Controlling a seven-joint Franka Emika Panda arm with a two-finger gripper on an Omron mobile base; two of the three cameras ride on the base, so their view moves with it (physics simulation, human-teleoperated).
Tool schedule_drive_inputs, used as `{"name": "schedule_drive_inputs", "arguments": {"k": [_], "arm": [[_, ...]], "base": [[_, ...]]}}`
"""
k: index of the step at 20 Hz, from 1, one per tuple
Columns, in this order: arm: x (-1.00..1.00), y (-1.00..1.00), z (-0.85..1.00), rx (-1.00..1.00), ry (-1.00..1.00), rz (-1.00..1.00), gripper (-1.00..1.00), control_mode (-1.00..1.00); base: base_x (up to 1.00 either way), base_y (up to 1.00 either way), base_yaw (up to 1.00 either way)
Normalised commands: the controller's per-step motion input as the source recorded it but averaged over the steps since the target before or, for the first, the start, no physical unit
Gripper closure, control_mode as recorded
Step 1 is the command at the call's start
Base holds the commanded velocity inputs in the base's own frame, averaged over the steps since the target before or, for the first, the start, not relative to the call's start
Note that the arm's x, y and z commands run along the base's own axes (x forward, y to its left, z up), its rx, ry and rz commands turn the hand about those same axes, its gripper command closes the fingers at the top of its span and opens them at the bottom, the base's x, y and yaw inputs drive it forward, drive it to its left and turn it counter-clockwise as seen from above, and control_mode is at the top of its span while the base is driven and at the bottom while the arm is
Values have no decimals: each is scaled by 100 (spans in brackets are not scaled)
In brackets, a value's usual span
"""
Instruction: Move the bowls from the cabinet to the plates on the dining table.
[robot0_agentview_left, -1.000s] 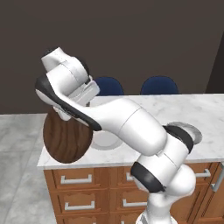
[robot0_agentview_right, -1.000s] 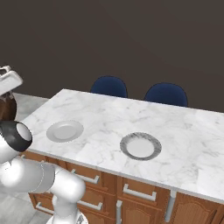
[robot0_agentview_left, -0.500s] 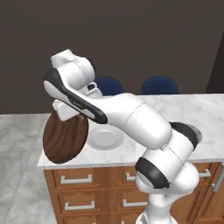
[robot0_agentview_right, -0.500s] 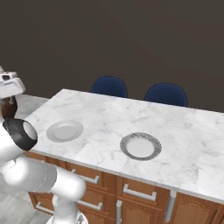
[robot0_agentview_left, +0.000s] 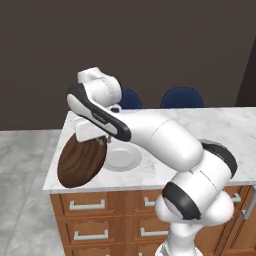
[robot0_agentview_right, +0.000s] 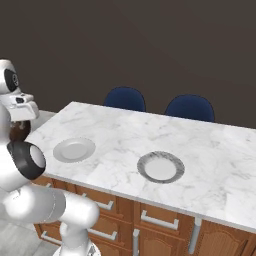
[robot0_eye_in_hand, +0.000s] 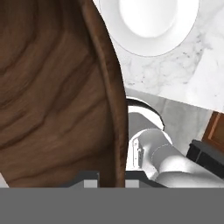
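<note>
Since the earlier frames the arm has swung the dark wood-grain bowl (robot0_agentview_left: 81, 160) inward at the corner of the dining table (robot0_agentview_left: 220, 125), so that it now overlaps the table's left end further than before, and the wrist has rotated toward the table. The gripper (robot0_agentview_left: 100, 137) is pressed together on the bowl's rim, holding the bowl steeply tilted, almost on edge, with its upper rim at the fingers. In the hand view the bowl's rim (robot0_eye_in_hand: 109, 87) runs up the frame, and the near plate (robot0_eye_in_hand: 148, 24) lies bare beyond it on the marble. That same plain pale plate (robot0_agentview_left: 120, 159) sits just beside the bowl in the left base view, not yet covered. A second plate with a darker speckled rim (robot0_agentview_right: 160, 166) rests further along the table, also bare, in front of the two blue chairs (robot0_agentview_right: 190, 107). Judgement: transport of the first bowl is nearly complete; the bowl must still be levelled and centred over the near plate before release. The tilt risks an edge-first landing.
</note>
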Motion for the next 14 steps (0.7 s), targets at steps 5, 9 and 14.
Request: {"name": "schedule_drive_inputs", "arguments": {"k": [5, 9, 14], "arm": [[-1, -28, -35, 8, 5, -17, 100, -100], [-3, -4, -33, 14, 1, -21, 100, -100], [0, 0, -37, 17, 0, -21, 100, -100]], "base": [[0, 0, 0], [0, 0, 0], [0, 0, 0]]}}
